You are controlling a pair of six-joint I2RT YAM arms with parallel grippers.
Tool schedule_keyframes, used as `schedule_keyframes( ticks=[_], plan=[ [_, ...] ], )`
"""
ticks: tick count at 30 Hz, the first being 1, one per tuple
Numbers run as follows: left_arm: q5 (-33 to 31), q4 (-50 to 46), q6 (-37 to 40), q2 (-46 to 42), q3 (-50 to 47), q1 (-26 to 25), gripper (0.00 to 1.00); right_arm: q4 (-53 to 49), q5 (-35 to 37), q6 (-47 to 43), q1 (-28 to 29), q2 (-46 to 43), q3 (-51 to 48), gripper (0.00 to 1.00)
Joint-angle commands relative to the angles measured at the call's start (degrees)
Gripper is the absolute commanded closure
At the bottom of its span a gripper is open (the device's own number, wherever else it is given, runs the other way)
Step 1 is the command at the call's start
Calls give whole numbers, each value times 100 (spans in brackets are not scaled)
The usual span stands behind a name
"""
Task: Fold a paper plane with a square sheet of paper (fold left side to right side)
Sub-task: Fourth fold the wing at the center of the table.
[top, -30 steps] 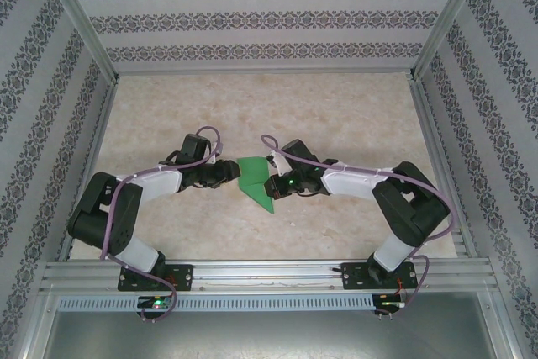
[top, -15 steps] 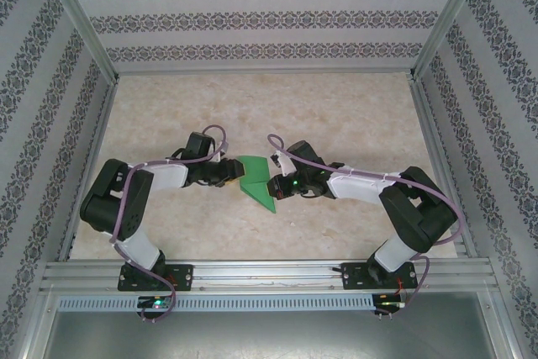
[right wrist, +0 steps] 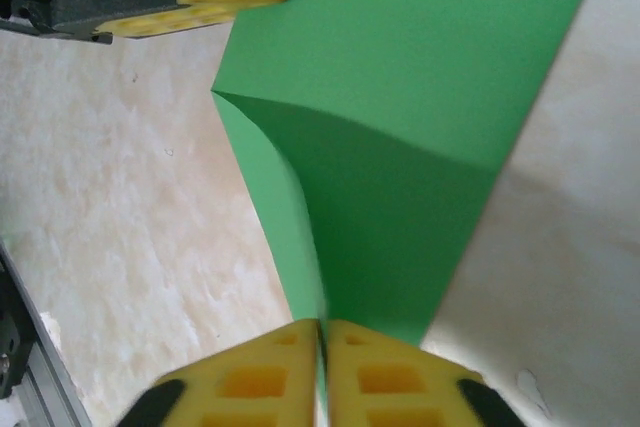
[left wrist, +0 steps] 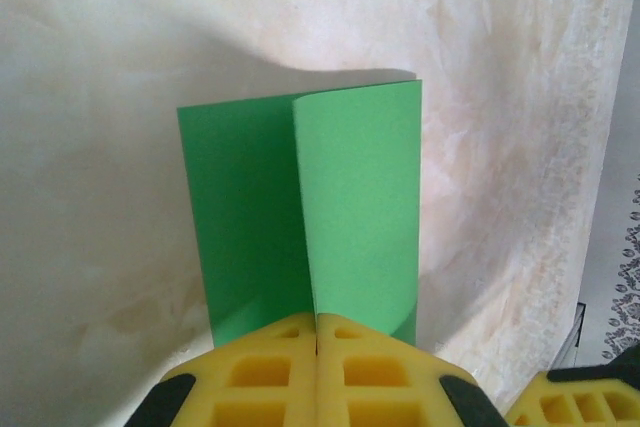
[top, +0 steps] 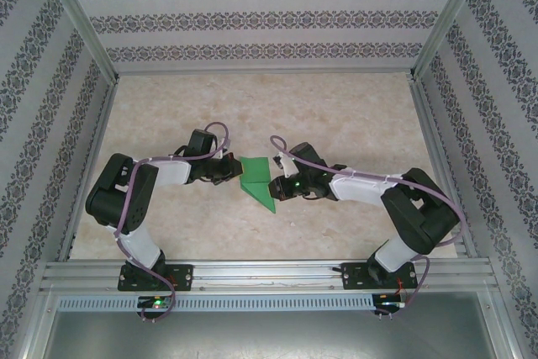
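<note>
On the table (top: 353,115), folding green paper (top: 255,177).
Clamping it in left gripper (left wrist: 316,332) and right gripper (right wrist: 322,332); risking tearing by pulling apart.

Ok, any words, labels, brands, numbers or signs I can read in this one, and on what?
None to read. The paper is plain green, the left fingers are bare yellow, and the walls carry an ornamental pattern, not letters.

Right gripper (right wrist: 322,335) pinches the green sheet of paper (right wrist: 400,77).
One layer curls up; pale marbled bench (right wrist: 120,207) on either side.
</note>
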Motion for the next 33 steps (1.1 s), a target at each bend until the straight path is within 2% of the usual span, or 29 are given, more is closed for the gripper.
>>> schedule_keyframes(
  ticks=[1,4,7,12,15,18,23,29,33],
  plan=[
    [54,240,-67,-35,47,-23,100,-284,300,-66,-84,-443,-53,81],
    [32,187,-143,-159,71,-106,100,-729,591,-128,-145,-820,-36,69],
    [-119,43,-168,-299,85,-212,100,-1542,1244,-340,-159,-1274,102,57],
    [-189,139,-379,-383,-23,-281,100,-2521,2276,-425,-153,-2205,232,44],
    [-211,237,-494,-423,-87,-320,100,-2643,2483,-243,-80,-2701,189,42],
    [-202,335,-634,-439,-132,-370,100,-2712,2710,18,235,-2865,216,42],
    [-202,308,-719,-441,-100,-417,100,-2957,3414,321,1171,-2297,553,42],
    [-285,102,-693,-553,-37,-466,100,-2901,4039,459,2110,-950,1211,47],
    [-305,56,-702,-590,-25,-503,100,-2974,4307,417,2502,-67,1783,48]
  ],
)
